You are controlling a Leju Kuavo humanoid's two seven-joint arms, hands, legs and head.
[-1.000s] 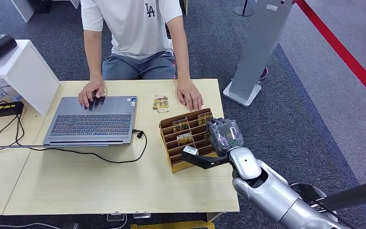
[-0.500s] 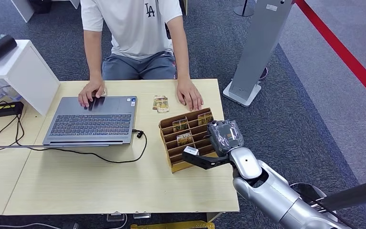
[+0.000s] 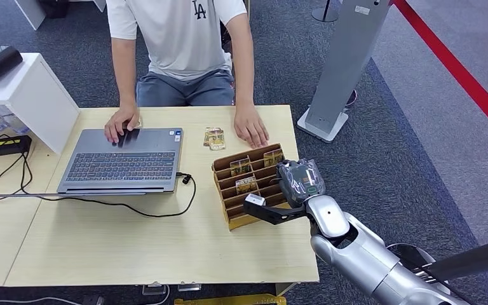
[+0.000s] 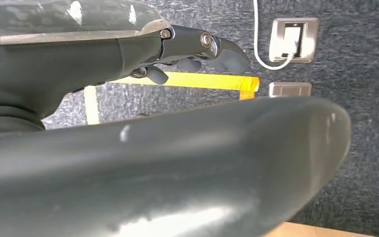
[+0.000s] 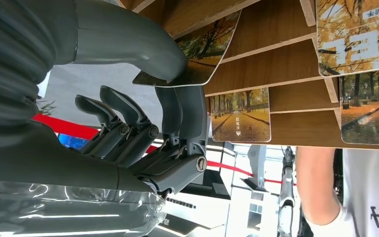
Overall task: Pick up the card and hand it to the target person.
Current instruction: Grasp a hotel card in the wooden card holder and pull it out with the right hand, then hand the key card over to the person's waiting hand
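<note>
A slotted wooden card rack (image 3: 236, 220) stands on the table's right part with several autumn-picture cards (image 3: 240, 166) in it. My right hand (image 3: 298, 181) is at the rack's right end. In the right wrist view the thumb and a finger (image 5: 180, 111) pinch the corner of one card (image 5: 205, 49), which still sits in its slot. Other cards (image 5: 240, 114) stand in neighbouring slots. The person (image 3: 178, 38) sits across the table, one hand (image 3: 251, 131) flat beside the rack. My left hand (image 4: 202, 47) hangs over the floor, holding nothing, fingers loosely extended.
An open laptop (image 3: 124, 159) with a black cable (image 3: 165, 210) lies left of the rack, the person's other hand on it. Two loose cards (image 3: 214, 138) lie beyond the rack. A white box (image 3: 32, 95) stands at the left, a grey pillar (image 3: 343, 63) at the right.
My right hand stays at the rack's right end almost unmoved. The person's torso and the hand by the rack have shifted slightly.
</note>
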